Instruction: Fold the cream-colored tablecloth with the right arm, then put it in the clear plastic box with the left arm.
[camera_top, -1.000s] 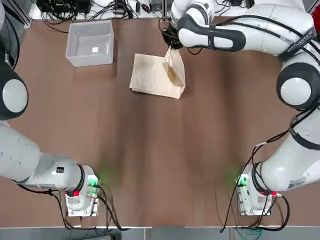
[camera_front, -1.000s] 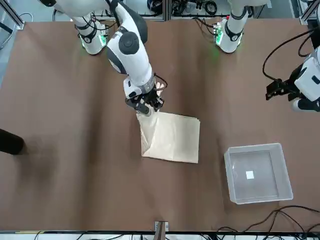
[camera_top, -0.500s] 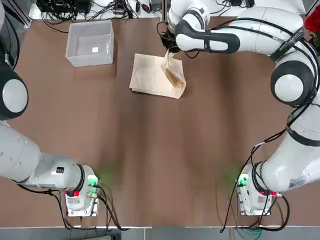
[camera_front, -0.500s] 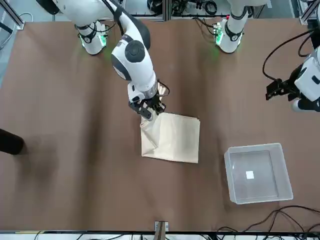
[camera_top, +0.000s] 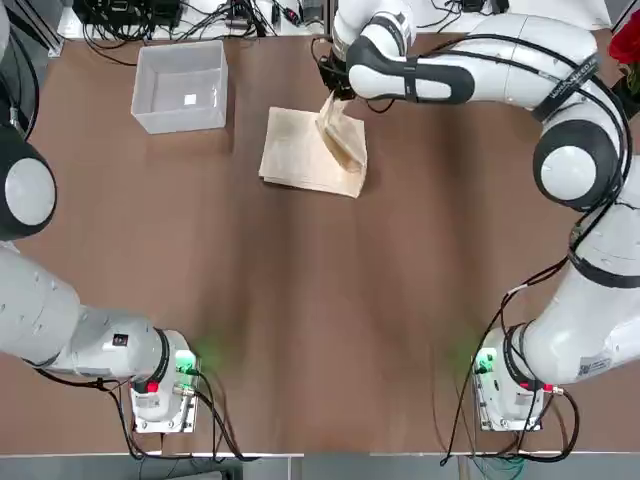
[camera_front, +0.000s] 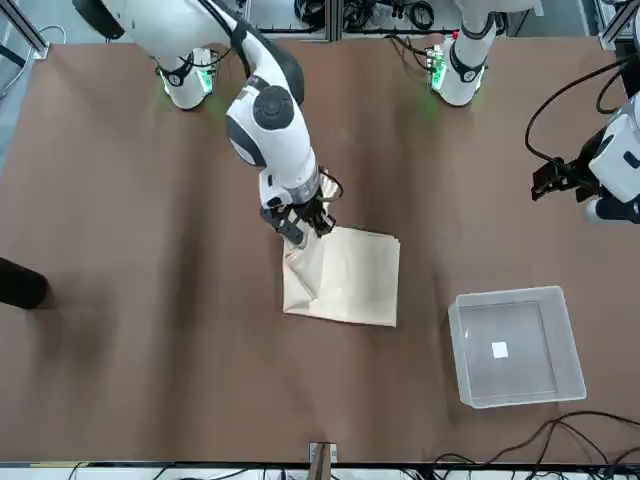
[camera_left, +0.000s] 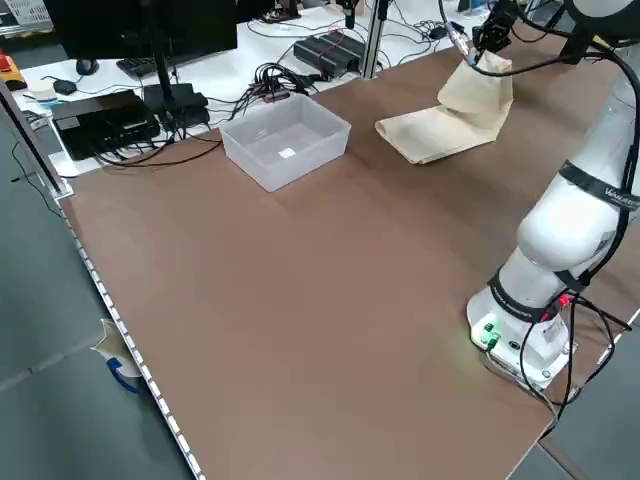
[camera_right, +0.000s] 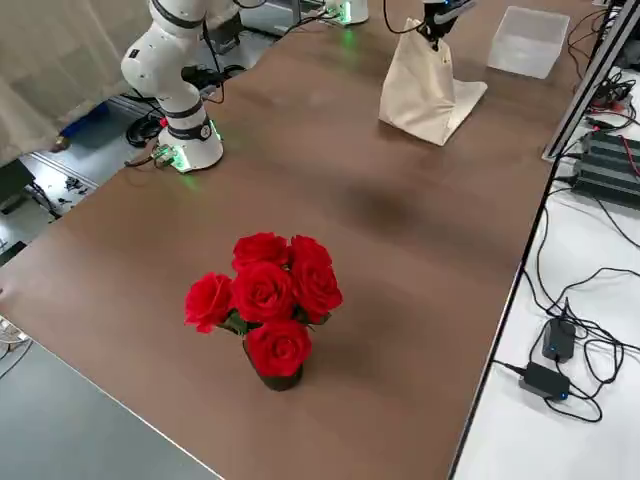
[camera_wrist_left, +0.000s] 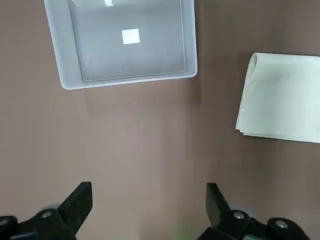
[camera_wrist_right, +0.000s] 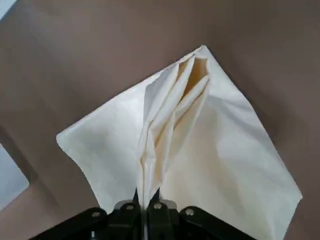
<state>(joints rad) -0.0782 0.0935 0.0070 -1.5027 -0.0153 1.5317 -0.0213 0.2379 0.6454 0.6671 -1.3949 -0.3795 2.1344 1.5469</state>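
- gripping a gathered corner of the cream-colored tablecloth (camera_top: 312, 150), the right gripper (camera_front: 300, 228) has its jaws clamped on the fabric and holds that corner raised above the rest.
- the cloth's lower part lies on the brown counter (camera_top: 320, 300), near the clear plastic box (camera_top: 182, 86) but apart from it.
- the left gripper (camera_wrist_left: 150, 212) hangs above the counter, jaws apart, holding nothing.

Red roses (camera_right: 265, 300) in a dark pot stood on the brown surface (camera_right: 330, 190); cables and power adapters (camera_right: 548, 360) lay alongside.
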